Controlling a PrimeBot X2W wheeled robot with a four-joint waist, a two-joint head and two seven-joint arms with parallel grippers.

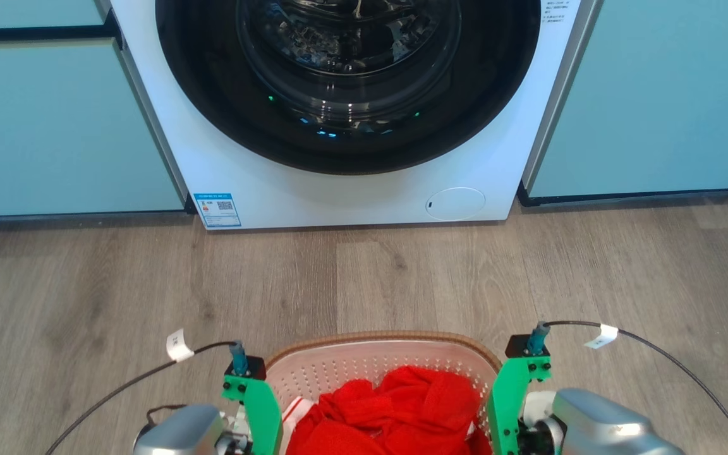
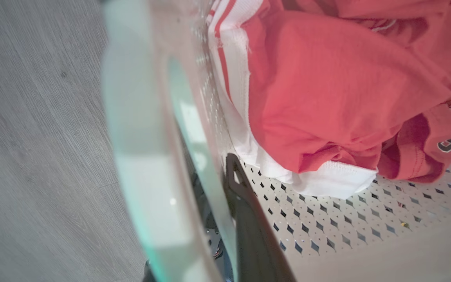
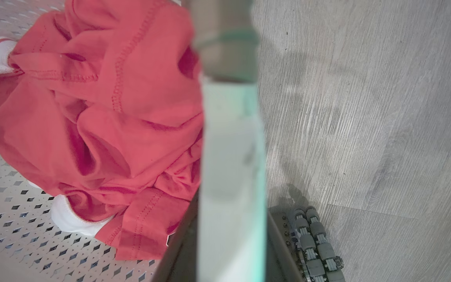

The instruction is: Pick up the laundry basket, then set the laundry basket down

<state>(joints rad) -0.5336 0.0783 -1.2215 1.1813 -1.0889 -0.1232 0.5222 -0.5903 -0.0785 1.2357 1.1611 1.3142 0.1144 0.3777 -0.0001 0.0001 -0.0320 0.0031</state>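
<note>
So, the laundry basket (image 1: 382, 338) sits directly between the two grippers, with its long axis running gripper to gripper and one end at each, so neither arm is nearer. The right gripper (image 3: 229, 250) straddles its end's rim with a dark finger tight on either side: it's holding the basket. On the left gripper (image 2: 217, 203), one finger (image 2: 249, 227) lies along the inner wall beside the red jersey (image 2: 327, 98). The outer one is behind the blurred handle, so I can't tell if it's clamped. Set-down needs both ends dropping level. The basket's near half is cut off in head view and its base is hidden, so contact with the floor (image 1: 402, 272) is unknown.
</note>
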